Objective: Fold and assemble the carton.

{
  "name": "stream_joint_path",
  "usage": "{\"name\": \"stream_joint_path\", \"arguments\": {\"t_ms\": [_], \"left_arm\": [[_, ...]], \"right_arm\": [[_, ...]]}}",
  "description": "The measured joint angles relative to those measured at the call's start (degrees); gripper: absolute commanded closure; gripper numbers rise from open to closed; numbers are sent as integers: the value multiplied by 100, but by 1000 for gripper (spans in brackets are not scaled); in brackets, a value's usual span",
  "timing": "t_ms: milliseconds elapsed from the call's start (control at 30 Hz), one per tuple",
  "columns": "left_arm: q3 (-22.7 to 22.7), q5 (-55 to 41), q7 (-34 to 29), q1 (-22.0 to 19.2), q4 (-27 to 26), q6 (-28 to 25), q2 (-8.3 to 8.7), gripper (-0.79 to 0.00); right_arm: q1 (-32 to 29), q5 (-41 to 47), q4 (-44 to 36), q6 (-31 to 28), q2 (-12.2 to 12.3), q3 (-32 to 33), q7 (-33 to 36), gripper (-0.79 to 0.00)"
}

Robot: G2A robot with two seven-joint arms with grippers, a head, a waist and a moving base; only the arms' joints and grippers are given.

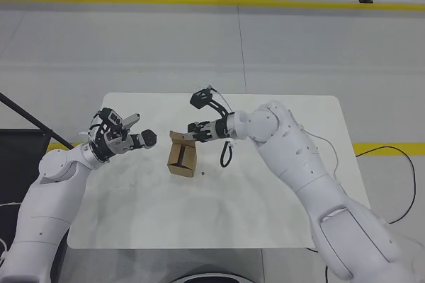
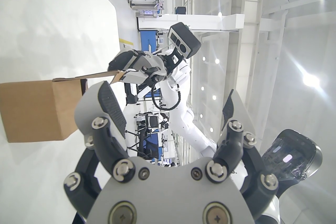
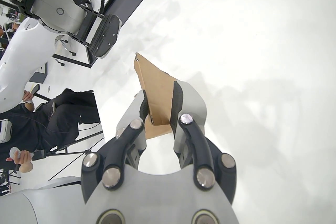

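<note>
- Your left pincer (image 1: 145,139) hovers with jaws apart and nothing in them, just beside the carton (image 1: 182,159) and not touching it.
- The carton rests near the middle of the surface (image 1: 269,212), its body already squared up and one top flap raised.
- Your right pincer (image 1: 193,134) is closing around that flap's edge.
- You seem to be at the flap-folding step. Next, the flap likely needs pressing down and inward while your left pincer braces the near wall.
</note>
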Motion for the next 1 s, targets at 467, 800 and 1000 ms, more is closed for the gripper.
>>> {"name": "stream_joint_path", "arguments": {"t_ms": [467, 800, 1000], "left_arm": [[-16, 0, 2, 10, 7, -22, -5, -785], [-29, -17, -14, 22, 12, -25, -8, -785], [-48, -20, -13, 40, 7, -44, -7, -785]], "right_arm": [[-253, -426, -535, 213, 140, 90, -150, -102], [-508, -773, -1090, 549, 271, 220, -201, -40], [-740, -1006, -1548, 741, 382, 364, -209, 0]]}}
